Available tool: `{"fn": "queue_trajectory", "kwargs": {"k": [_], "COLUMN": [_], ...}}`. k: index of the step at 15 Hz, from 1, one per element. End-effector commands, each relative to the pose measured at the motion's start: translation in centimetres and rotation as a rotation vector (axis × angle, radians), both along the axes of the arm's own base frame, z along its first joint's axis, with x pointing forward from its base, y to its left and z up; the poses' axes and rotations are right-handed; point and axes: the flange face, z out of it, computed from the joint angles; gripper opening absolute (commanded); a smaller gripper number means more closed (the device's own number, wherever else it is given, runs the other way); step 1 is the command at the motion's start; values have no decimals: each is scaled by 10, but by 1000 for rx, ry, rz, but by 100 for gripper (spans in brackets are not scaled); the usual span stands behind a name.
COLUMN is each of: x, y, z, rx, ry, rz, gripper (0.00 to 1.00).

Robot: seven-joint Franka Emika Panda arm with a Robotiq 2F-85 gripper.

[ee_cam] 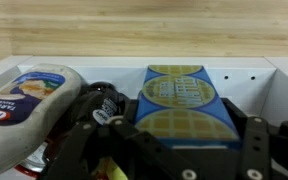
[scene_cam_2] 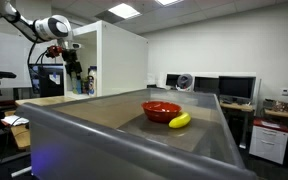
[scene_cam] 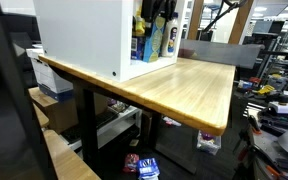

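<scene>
In the wrist view my gripper (ee_cam: pixel 184 118) is inside a white shelf box, with its jaws on either side of a blue carton printed with yellow waffles (ee_cam: pixel 184 100). Both black fingers (ee_cam: pixel 246 135) press against the carton's sides, so it is gripped. To its left a white tartar sauce bottle (ee_cam: pixel 24 105) stands upright, with a dark round-topped container (ee_cam: pixel 102 100) between the two. In an exterior view the arm (scene_cam_2: pixel 52 28) reaches down to the open side of the white cabinet (scene_cam_2: pixel 119 60).
The white cabinet (scene_cam: pixel 84 35) stands on a wooden table (scene_cam: pixel 189 90) and holds several bottles (scene_cam: pixel 154 42). A red bowl (scene_cam_2: pixel 161 110) and a banana (scene_cam_2: pixel 180 120) lie on a grey surface beyond the table. Desks, monitors and clutter surround the table.
</scene>
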Motion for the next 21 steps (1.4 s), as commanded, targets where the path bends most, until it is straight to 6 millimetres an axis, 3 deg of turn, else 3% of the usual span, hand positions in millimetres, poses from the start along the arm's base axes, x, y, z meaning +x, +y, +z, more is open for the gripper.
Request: {"fn": "queue_trajectory", "kwargs": {"k": [1,20,21], "x": [13,18,18], "y": [-4,-6,-6], "z": [-5,-12,-12], "rx": [-13,-5,-6], "ry": [-9,-17,-17], "rz": [-25,-7,-7], "gripper": [54,54,64]}}
